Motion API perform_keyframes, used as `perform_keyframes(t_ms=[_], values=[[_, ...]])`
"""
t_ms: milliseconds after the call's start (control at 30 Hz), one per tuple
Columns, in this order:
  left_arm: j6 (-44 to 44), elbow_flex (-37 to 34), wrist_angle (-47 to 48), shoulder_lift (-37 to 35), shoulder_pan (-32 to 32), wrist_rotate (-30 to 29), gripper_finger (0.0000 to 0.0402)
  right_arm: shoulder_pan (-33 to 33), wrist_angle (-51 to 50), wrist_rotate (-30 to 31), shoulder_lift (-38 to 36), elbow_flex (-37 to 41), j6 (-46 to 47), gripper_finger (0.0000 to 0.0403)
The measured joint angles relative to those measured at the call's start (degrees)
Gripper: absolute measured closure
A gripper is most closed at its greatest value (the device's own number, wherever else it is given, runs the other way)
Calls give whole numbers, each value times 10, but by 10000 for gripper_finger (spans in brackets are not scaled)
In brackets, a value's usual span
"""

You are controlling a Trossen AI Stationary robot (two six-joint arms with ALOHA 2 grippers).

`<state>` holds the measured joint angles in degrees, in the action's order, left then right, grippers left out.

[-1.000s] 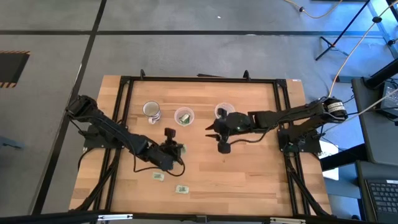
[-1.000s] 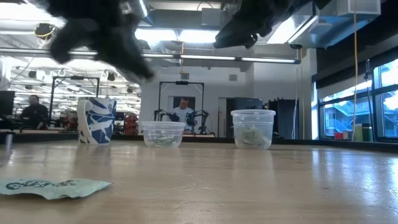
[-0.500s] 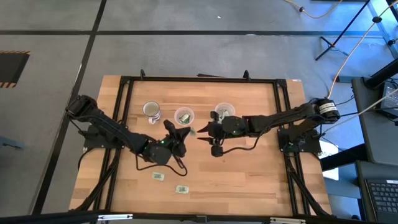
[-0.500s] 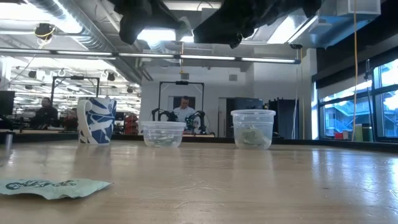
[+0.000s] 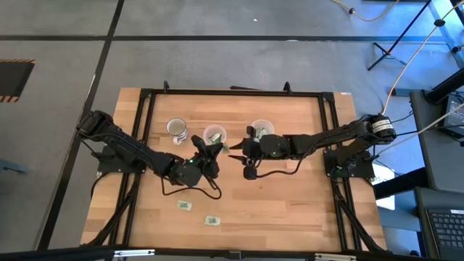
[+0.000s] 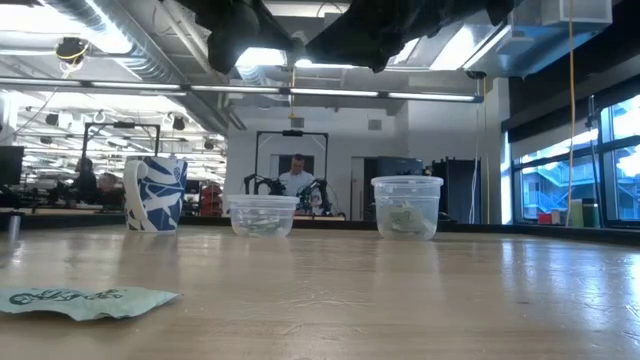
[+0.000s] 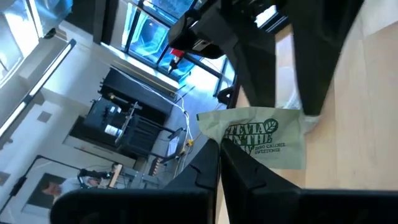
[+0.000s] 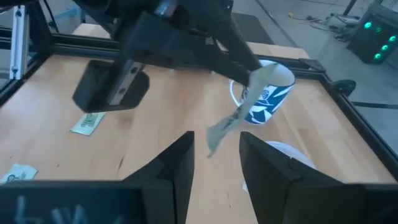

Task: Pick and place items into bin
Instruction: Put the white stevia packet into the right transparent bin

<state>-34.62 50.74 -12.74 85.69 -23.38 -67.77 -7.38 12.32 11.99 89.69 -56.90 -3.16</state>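
A pale-green-and-white packet (image 7: 261, 134) hangs in the air over the table's middle, with my left gripper (image 5: 217, 150) shut on it. My right gripper (image 5: 233, 154) faces it from the table's right, open. Its fingers (image 8: 180, 158) stand on either side of the packet's free end (image 8: 217, 134); whether they touch it, I cannot tell. Two more packets (image 5: 185, 205) (image 5: 212, 220) lie flat near the front edge. Two clear tubs (image 5: 214, 135) (image 5: 259, 130) with packets inside stand at the back. My left gripper pinches the packet by one end (image 7: 233, 142) between its two fingers. The fingers come nearly level from the table's left. The packet is lifted clear of the table and sticks out past the fingertips, its free end (image 8: 214, 140) drooping toward my right gripper.
A blue-and-white mug (image 5: 176, 129) stands left of the tubs. A black frame (image 5: 232, 93) runs round the table top. In the low view one packet (image 6: 85, 300) lies close at the front left. People stand in the room beyond the table.
My left gripper has risen from the table with the packet, gone toward the far right and tipped from pointing down to nearly level. My right gripper has moved toward the table's left, up to the packet. The packet is now lifted clear.
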Motion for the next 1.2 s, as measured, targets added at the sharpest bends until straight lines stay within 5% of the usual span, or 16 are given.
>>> perform_keyframes(t_ms=[633,1067,1200], values=[[-37,0,-72,0,0,43,396,1,47,1,0,0,31,275],[-42,0,-72,0,0,50,386,1,46,2,-1,0,24,389],[-42,0,-72,0,0,50,362,1,45,2,-1,0,17,393]])
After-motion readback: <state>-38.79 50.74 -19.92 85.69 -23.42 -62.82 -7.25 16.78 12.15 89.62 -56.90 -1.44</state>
